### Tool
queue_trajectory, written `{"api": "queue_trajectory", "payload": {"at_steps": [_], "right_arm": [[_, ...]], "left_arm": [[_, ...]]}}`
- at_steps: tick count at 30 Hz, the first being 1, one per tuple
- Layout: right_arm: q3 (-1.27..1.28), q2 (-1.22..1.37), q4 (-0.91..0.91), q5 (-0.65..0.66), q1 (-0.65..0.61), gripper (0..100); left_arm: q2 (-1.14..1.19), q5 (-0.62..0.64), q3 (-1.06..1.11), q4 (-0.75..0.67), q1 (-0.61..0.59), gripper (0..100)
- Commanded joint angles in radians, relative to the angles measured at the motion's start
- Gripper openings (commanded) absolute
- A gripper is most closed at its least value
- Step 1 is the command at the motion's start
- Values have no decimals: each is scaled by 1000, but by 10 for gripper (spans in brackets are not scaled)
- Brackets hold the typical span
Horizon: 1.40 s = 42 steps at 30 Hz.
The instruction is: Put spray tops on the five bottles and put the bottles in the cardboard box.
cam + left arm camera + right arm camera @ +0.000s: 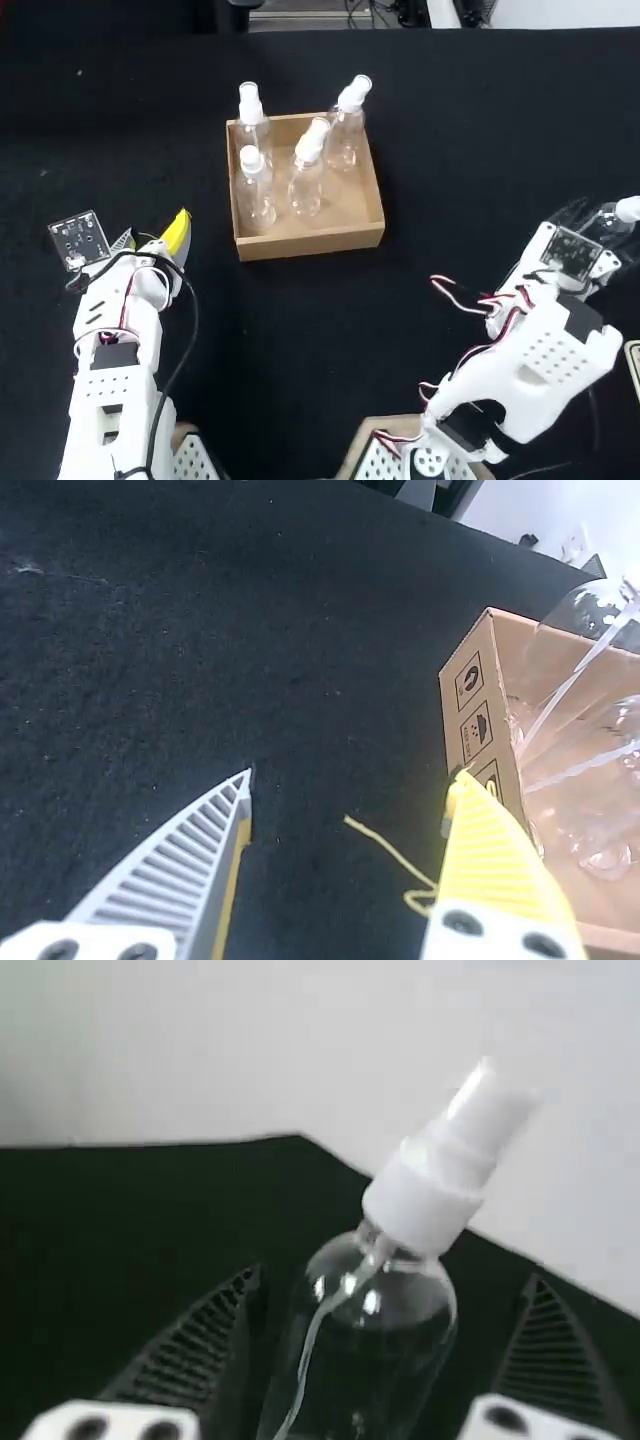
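A cardboard box [305, 245] sits mid-table on a black cloth [450, 120]. Four clear bottles [305, 180] with white spray tops lean together inside it. The fifth bottle [370, 1350] is well apart from the box, at the table's right edge. It sits between the spread fingers of the right gripper [392, 1280], which is not clamped on it, and its spray top [440, 1180] points away from the wrist. The left gripper [352, 778] is also spread and holds nothing, with its yellow finger just beside the box's left wall.
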Motion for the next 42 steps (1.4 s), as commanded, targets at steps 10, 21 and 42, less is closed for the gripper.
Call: {"api": "queue_trajectory", "payload": {"at_steps": [10,21,42], "right_arm": [[-114,-67,64,0,-11,332],[-133,-68,115,0,-17,331],[21,-305,29,-2,-43,11]], "left_arm": [[-6,-2,-8,-21,7,288],[-6,-2,-8,-21,7,288],[-6,-2,-8,-23,7,288]]}}
